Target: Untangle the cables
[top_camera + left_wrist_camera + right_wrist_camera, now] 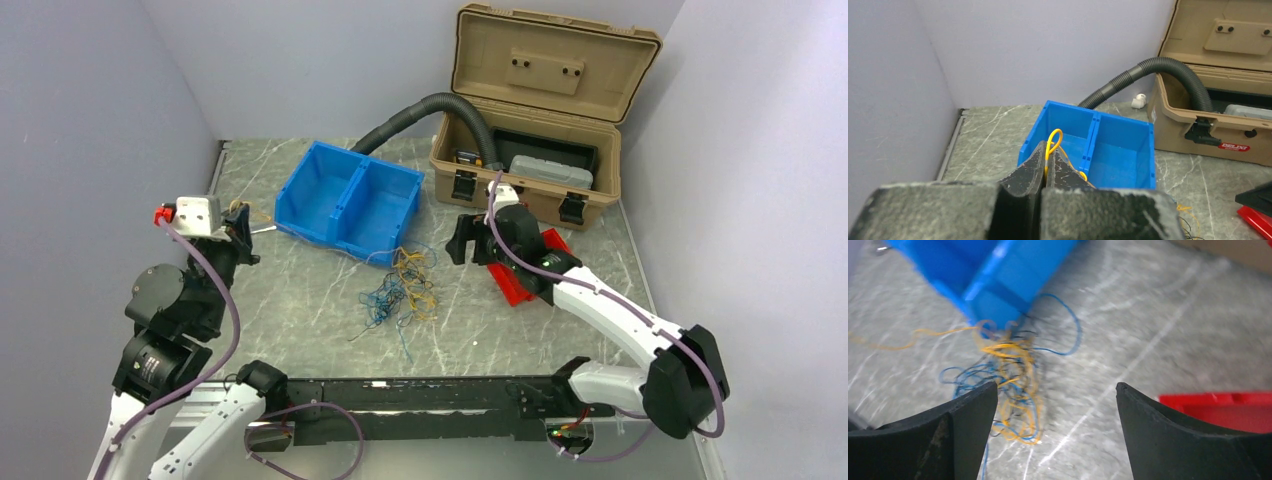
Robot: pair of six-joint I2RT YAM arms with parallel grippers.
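Now: L gripper [1049, 152] pinched shut on one yellow wire [1053, 135] near left edge of table [560, 335], R gripper [1056, 386] wide above cables [1010, 372] mid-table by bin [352, 200]; R should pinch one outer strand, not the knot.

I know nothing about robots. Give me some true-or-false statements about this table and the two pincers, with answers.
The left pincer is shut on a thin yellow wire. True.
The right pincer grips the tangle of thin yellow, blue and black wires. False: it is open, holding nothing.
That tangle lies inside the blue plastic two-compartment bin. False: it lies on the grey table in front of the bin.
The black corrugated hose runs into the tan plastic case. True.
The case's lid is closed. False: it stands open.
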